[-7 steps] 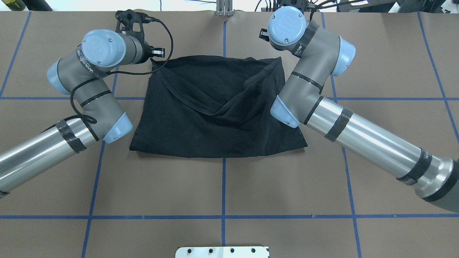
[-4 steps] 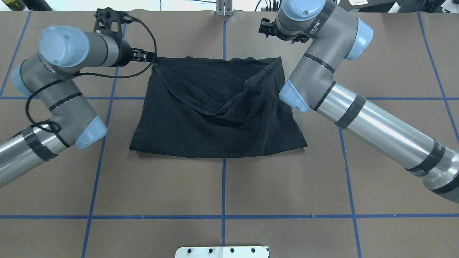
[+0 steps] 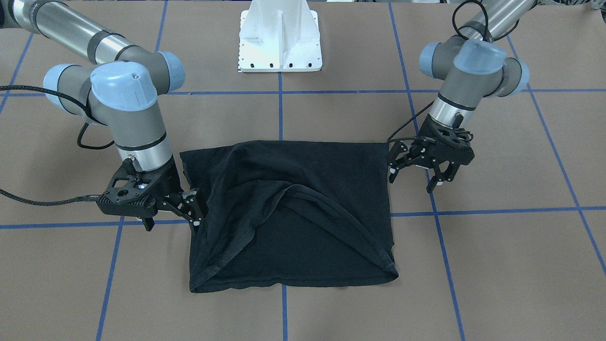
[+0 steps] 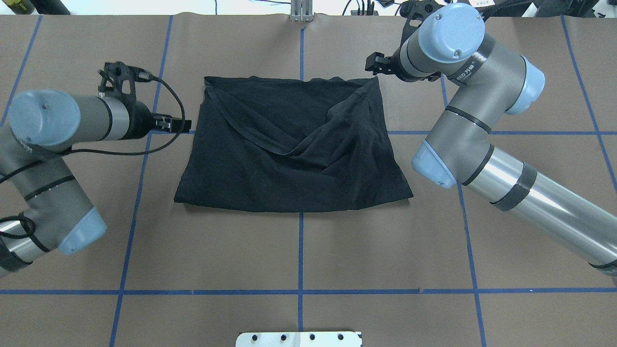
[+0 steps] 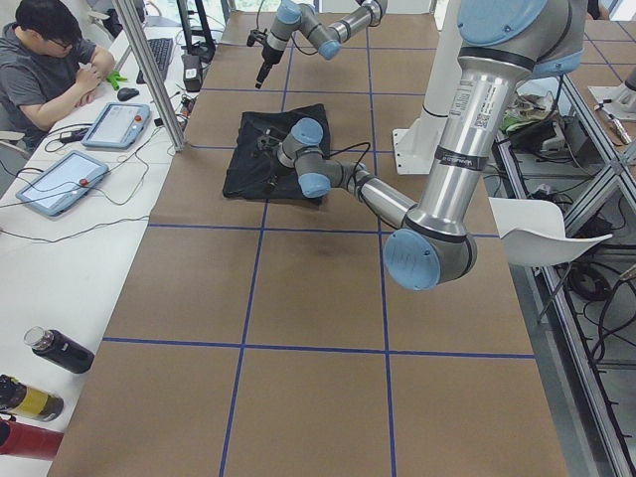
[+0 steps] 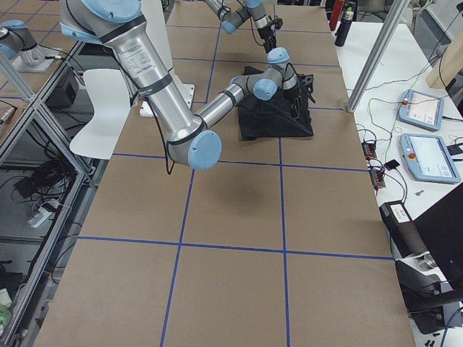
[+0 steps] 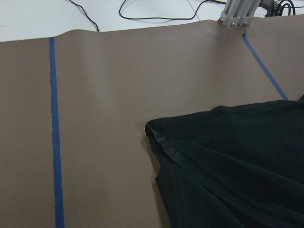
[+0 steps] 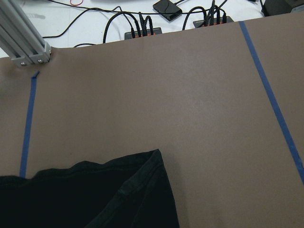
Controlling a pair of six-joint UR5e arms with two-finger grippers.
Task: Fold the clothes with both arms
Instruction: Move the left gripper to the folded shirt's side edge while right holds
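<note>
Toward the tabletop's left edge, in its far half: the left arm, elbow bent, wrist aimed mostly downward and a little inward. At its tip the left gripper, raised a little off the brown surface. Fingers spread wide, pinching nothing, just beside the left edge of the T-shirt and, as far as can be told, clear of the cloth.

In the middle, between the tabletop's centre and its far edge, astride the centre line of blue tape: the black T-shirt, folded into a rough four-sided pad. Flat on the surface, wider along its near edge than its far one. Across the top layer a hemmed edge, slanting from the far left corner down to a crumpled dip near the middle, then up again toward the far right corner. At the centre of the tabletop's near edge, the white base plate.

Toward the far edge, right of centre: the right arm, folded back over itself, with the right gripper by the shirt's right edge near its far right corner. Fingers likewise spread, nothing between them — one of them right against the line of the cloth, touching or not impossible to tell.

From each wrist camera, only one far corner of the shirt on bare brown surface.
</note>
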